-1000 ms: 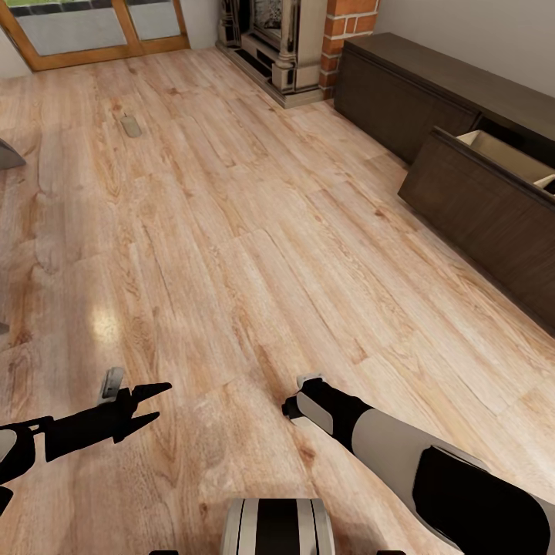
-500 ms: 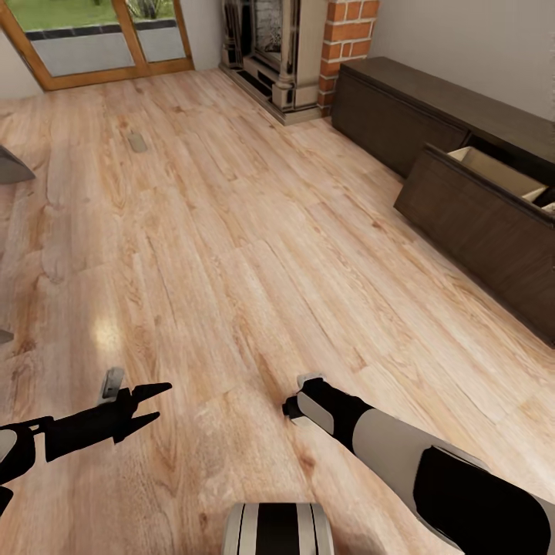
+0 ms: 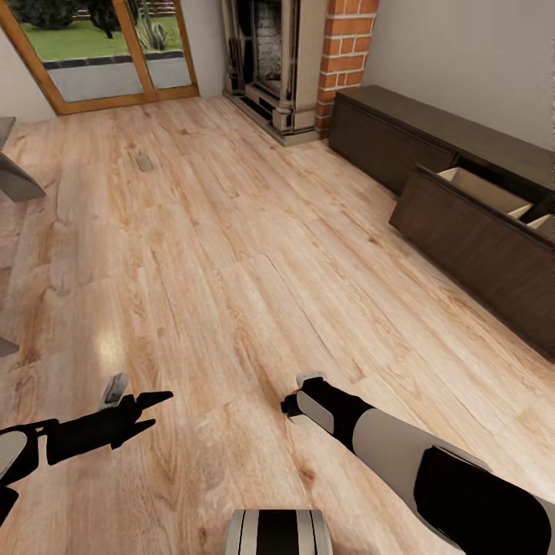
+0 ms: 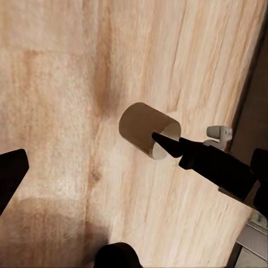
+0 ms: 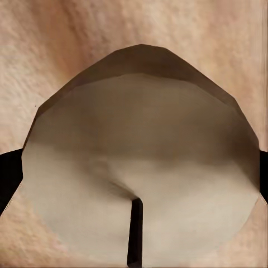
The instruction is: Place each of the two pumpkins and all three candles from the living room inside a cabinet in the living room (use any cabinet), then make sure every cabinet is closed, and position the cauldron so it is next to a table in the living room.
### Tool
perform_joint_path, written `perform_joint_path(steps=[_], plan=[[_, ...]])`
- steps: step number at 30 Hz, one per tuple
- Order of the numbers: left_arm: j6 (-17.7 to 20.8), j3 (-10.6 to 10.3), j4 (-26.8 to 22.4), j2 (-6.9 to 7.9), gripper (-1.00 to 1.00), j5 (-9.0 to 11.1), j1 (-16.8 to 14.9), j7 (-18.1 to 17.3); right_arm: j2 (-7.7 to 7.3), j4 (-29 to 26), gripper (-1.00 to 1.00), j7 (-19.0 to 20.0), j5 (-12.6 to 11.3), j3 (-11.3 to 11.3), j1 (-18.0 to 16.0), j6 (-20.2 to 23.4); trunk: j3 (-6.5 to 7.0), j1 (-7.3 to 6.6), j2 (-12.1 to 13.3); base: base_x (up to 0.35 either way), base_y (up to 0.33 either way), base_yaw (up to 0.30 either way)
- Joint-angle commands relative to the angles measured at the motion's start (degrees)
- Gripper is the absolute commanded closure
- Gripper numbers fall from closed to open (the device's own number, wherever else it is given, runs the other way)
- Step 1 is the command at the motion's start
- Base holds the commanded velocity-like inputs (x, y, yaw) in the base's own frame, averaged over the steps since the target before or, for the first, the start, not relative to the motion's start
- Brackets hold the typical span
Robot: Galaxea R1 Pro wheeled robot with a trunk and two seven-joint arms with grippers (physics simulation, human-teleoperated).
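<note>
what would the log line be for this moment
right gripper: holding candle | left gripper: open | cabinet: one front open

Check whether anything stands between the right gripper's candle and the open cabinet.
Nothing visible does: bare floor lies between the candle in the right gripper and the cabinet. Its tilted-out front panel faces the robot, so the candle likely goes over it.

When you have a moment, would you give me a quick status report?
Right claw shut on a candle. Left claw open and empty. Cabinet ahead on the right, one front hanging open.
</note>
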Motion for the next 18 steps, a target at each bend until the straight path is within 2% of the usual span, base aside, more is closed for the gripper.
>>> perform_joint_path(steps=[1,6,9,13,18], plan=[[0.1,0.0,0.0,-0.12,-1.0,-0.7,0.0,0.6,0.0,-0.1,1.0,-0.4,-0.6,0.4,-0.1,0.0,0.19,-0.03,0.0,0.0,0.0,0.0],[0.0,-0.1,0.0,-0.32,-1.0,-4.1,0.0,0.8,0.11,-0.2,1.0,-0.4,-0.7,0.3,-0.1,0.0,1.3,-0.16,0.1,0.0,0.0,0.0],[0.0,-0.1,0.0,-0.34,-1.0,-4.8,0.0,0.8,0.11,-1.3,1.0,-0.4,-0.7,0.2,-0.1,-1.0,1.96,-0.24,0.1,0.0,0.0,0.0],[0.0,-0.1,0.0,-0.35,-1.0,-5.1,0.0,0.8,0.05,-8.0,1.0,-0.7,-0.7,0.1,-0.1,-1.8,2.85,-0.34,0.2,0.0,0.0,0.0],[0.0,-0.1,0.0,-0.36,-1.0,-5.1,0.0,0.8,0.04,-10.0,1.0,-0.8,-0.6,0.1,-0.1,-1.9,3.95,-0.47,0.2,0.0,0.0,0.0]])
